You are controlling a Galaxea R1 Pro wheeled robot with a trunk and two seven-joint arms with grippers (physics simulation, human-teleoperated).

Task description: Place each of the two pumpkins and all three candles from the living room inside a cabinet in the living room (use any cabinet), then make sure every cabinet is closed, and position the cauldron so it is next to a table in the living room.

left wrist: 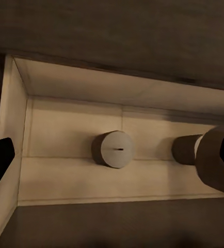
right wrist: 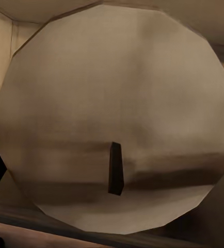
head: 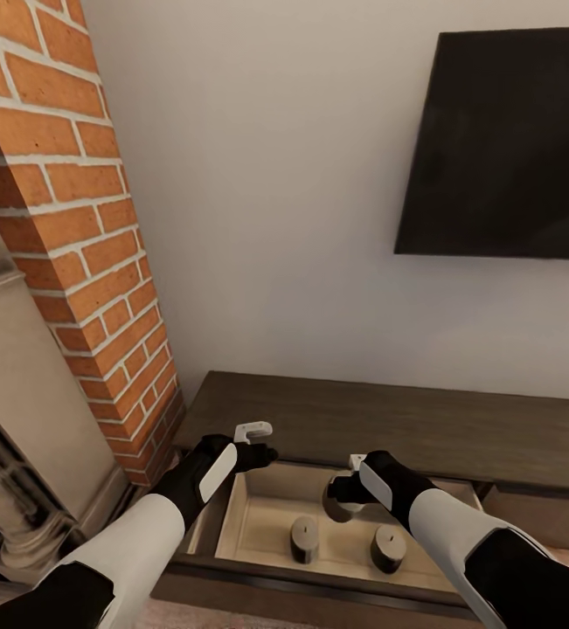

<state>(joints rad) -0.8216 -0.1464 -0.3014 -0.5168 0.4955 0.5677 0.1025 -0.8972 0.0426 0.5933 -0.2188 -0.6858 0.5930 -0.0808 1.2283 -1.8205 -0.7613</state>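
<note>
The cabinet [head: 424, 419] drawer is standing open under the TV [head: 507, 144], with 2 candles [head: 304, 537] sitting upright inside. The right gripper [head: 347, 487] is holding a 3rd candle [right wrist: 114, 113] over the drawer. The left gripper [head: 262, 444] is hovering alongside, empty, jaws parted.

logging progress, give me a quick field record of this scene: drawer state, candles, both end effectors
drawer: open, pulled out of the low dark cabinet
candles in drawer: two standing upright, one and another
third candle: at the right end effector, over the drawer; its top shows large in the right wrist view
left end effector: above the drawer's back left corner, nothing in it
pumpkins: none in the drawer
</note>
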